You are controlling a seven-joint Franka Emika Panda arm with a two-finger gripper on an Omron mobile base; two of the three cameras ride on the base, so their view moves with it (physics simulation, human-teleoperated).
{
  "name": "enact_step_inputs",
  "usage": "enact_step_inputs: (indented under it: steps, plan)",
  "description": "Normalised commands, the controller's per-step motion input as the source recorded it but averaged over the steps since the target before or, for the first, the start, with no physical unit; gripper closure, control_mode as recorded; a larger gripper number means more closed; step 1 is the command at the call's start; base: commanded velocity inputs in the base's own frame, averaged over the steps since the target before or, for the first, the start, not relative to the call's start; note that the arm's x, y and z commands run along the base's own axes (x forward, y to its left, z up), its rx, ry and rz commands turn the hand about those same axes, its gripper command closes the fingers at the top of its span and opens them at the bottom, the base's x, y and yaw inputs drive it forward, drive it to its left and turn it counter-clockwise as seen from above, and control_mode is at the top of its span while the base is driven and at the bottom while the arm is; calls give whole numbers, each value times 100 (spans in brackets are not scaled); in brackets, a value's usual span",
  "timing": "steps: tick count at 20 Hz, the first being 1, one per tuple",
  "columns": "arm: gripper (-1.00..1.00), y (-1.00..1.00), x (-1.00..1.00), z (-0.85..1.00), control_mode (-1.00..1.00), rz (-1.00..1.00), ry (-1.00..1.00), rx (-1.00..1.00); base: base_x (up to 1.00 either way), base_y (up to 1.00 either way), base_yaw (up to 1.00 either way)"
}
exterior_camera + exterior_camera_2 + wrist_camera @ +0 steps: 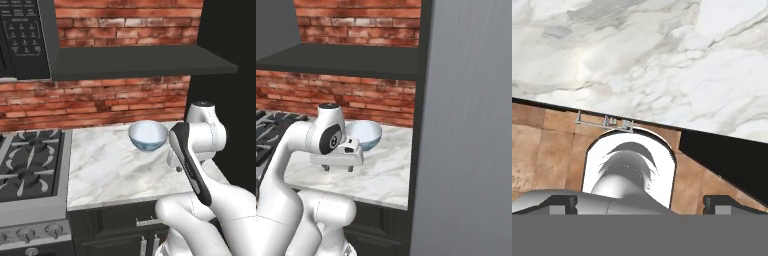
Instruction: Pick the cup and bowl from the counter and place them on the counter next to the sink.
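Observation:
The bowl (148,135), glossy pale blue-white with a darker lower part, stands upright near the back of the white marble counter (110,170). The right base view shows the bowl (365,134) just behind my hand. My gripper (337,169) hangs open a little above the counter (381,172), in front of the bowl and not touching it, with nothing between its fingers. In the hand view the fingertips (562,202) point down past the counter's (637,50) front edge toward the floor. The cup and the sink are out of view.
A gas stove (30,160) borders the counter on the left, under a black microwave (22,35). A dark shelf (140,60) overhangs the counter against the brick wall. A tall grey panel (466,125) closes the counter's right end. Dark cabinet fronts (120,225) sit below.

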Motion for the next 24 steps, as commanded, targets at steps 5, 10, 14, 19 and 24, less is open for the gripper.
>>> enact_step_inputs:
  steps: [5, 10, 14, 19, 24]
  plan:
    - [-100, 0, 0, 0, -100, 0, 0, 0, 0, 0, 0]
    - [-100, 38, 27, -2, -100, 3, -4, 0, 0, 0, 0]
    - [-100, 35, 24, 0, -100, 16, -9, 0, 0, 0, 0]
    - [-100, 4, 45, 1, -100, 28, -8, 0, 0, 0, 0]
    - [-100, 0, 43, 0, -100, 25, -10, 0, 0, 0, 0]
